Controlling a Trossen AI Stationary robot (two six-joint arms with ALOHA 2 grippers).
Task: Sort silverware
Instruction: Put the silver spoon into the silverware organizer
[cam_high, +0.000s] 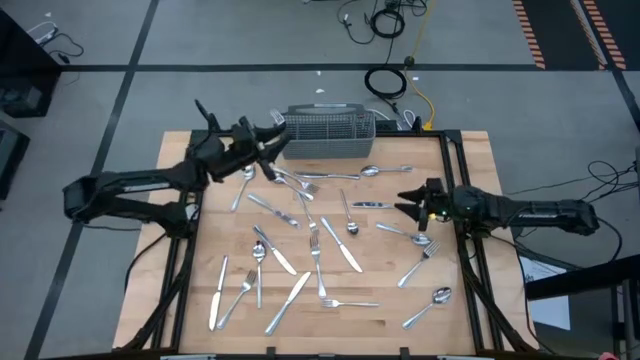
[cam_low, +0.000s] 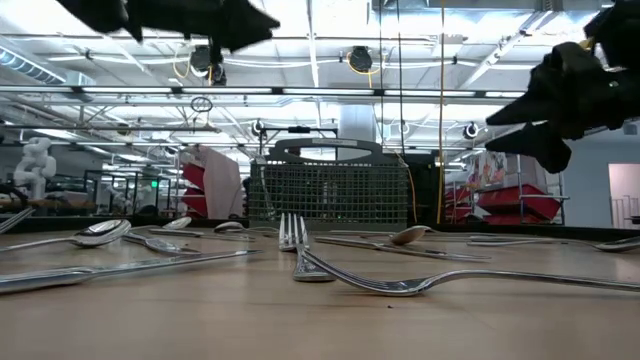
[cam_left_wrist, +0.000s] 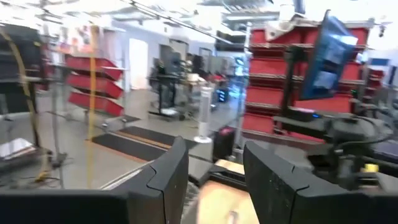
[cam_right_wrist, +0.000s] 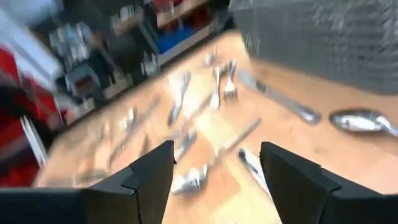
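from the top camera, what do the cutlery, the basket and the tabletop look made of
Scattered slim silver cutlery: polished metal, probably steel, judging by bright glints.
Grey rectangular mesh basket: plastic, matte; open grid visible.
Pale tabletop: wood, seemingly butcher-block; plank seams and grain show.

High view: overhead, slanting down on table (cam_high: 200, 150). Low view: tabletop level, facing plastic basket (cam_low: 330, 192), shared with high view. Wrist views look forward past each arm's fingers.

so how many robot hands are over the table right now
2. The left hand hovers by the left end of the plastic basket. The right hand hangs over the right side of the table, above scattered silverware. None looks hidden.
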